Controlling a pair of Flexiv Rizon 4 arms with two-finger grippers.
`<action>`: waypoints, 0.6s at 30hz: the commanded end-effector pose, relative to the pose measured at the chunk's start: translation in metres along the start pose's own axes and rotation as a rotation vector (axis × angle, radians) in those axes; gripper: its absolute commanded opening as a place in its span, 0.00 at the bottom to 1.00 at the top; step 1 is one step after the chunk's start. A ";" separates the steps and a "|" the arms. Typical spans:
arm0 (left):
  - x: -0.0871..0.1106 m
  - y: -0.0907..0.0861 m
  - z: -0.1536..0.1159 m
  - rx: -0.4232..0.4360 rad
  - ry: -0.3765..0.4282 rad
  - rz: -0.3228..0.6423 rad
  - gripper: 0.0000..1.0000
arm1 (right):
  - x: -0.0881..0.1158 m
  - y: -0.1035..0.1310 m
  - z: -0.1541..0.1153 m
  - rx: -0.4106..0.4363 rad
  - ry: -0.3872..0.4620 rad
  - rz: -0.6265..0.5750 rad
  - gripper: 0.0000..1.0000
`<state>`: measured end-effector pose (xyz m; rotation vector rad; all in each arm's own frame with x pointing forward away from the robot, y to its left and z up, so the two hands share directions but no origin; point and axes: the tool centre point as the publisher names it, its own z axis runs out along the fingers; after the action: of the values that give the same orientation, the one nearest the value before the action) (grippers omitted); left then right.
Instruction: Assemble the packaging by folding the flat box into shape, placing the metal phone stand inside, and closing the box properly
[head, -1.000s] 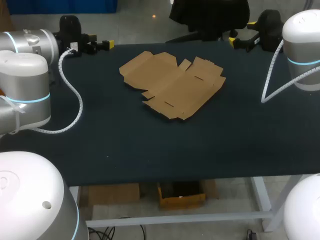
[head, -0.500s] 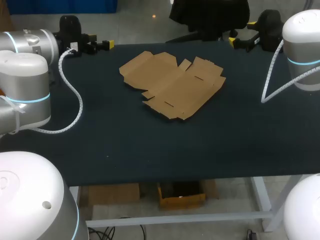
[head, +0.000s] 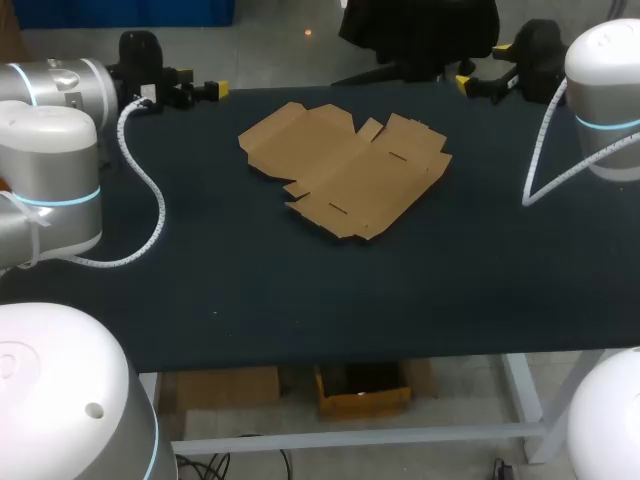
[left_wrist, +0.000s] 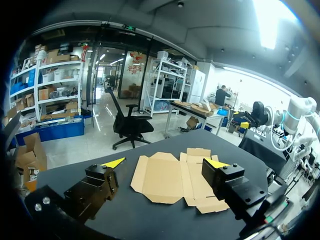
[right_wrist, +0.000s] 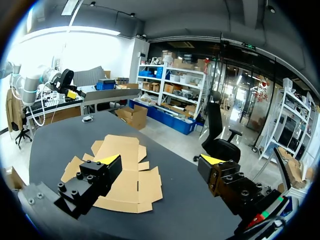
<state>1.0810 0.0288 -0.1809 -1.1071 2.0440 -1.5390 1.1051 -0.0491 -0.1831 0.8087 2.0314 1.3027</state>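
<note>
**A:** Where is the flat brown cardboard box blank (head: 345, 170)?

**B:** It lies unfolded on the dark table (head: 300, 300), towards the far edge, with nothing touching it. The left arm (head: 50, 170) and right arm (head: 600, 100) hold their jaws by the far corners, well apart from it.

**A:** And the jaws?

**B:** Both pairs stand wide apart and hold nothing. Each wrist view shows the cardboard ahead, between the yellow tips (left_wrist: 114, 162).

**A:** What might go wrong?

**B:** I think the sheet lies too flat to pinch. A tip pushing at an edge could slide it, or crease a flap off its score line. I also see what looks like the metal phone stand, far off at the table's left end.
</note>
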 end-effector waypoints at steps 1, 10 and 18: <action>0.008 -0.003 0.001 -0.035 -0.007 0.000 1.00 | -0.008 0.000 0.000 0.024 0.021 0.014 1.00; 0.025 -0.002 -0.009 -0.082 -0.050 -0.052 1.00 | -0.015 -0.006 -0.002 0.138 0.090 0.074 1.00; 0.040 0.000 -0.016 -0.146 -0.116 -0.112 1.00 | -0.022 -0.016 -0.004 0.232 0.144 0.143 1.00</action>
<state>1.0508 0.0133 -0.1746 -1.3166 2.0557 -1.4324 1.1098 -0.0701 -0.1961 0.9823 2.2336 1.2998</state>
